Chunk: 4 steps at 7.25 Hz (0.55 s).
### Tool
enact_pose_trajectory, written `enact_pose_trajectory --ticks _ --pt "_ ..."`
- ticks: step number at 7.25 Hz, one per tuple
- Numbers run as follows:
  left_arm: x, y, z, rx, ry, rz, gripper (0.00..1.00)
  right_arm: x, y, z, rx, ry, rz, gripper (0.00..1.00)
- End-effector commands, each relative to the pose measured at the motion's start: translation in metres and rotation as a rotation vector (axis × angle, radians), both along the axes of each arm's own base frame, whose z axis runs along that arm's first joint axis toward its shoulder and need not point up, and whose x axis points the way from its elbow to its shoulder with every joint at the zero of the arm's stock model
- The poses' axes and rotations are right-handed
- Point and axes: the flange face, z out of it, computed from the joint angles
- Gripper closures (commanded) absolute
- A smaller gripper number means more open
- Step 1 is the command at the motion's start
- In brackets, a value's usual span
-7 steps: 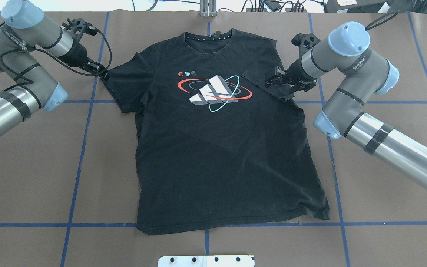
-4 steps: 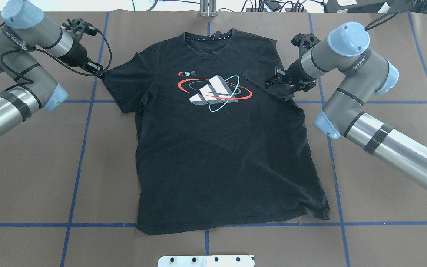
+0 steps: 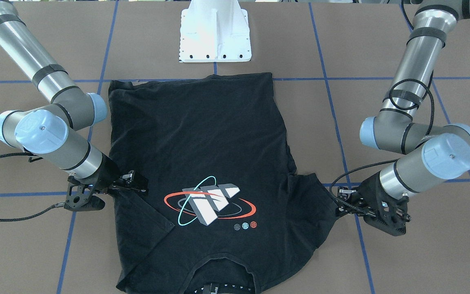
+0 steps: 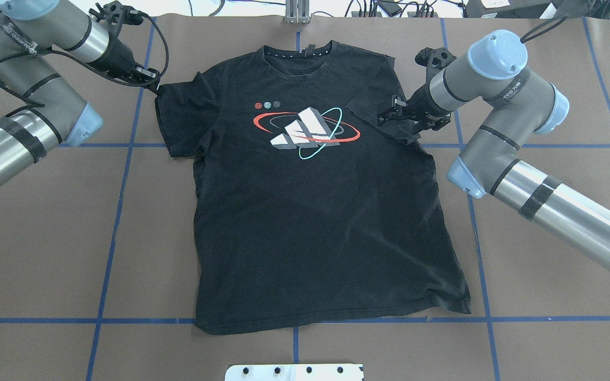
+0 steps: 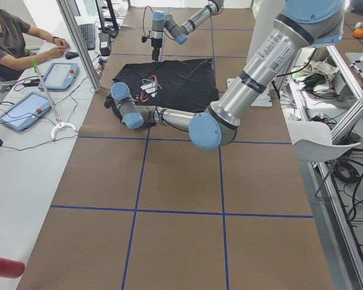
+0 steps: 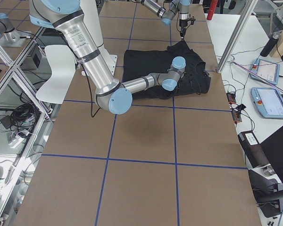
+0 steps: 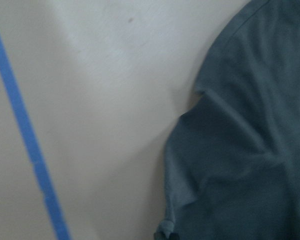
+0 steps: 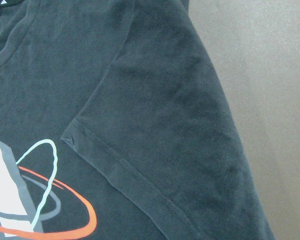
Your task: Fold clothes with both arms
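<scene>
The black T-shirt lay flat, print up, in the middle of the counter. The left claw seemed pressed together on the tip of the left sleeve — holding it out taut, probably to carry it inward. The right claw hung spread, gripping nothing, over the right sleeve — already folded in across the shirt's front. No container showed among the task's things.

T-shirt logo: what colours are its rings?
On the T-shirt, the logo rings are red, teal and faint grey; clearest in the overhead exterior view.
</scene>
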Motion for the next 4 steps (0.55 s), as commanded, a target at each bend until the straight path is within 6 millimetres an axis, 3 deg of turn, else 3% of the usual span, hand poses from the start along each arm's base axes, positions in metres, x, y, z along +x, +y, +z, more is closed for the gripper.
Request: enact_pose_trajectory --ticks 1,2,4 --pt "0.054 0.028 -0.095 -0.184 0.122 -0.021 1.0 0.0 0.0 0.001 -0.002 0.0 -0.005 0.0" --pt "0.093 0.038 -0.119 -0.2 0.122 -0.069 1.0 0.0 0.0 0.002 -0.001 0.003 -0.005 0.0" --pt "0.131 0.025 -0.127 -0.187 0.087 -0.148 1.0 0.001 -0.001 0.005 -0.004 0.006 -0.002 0.0"
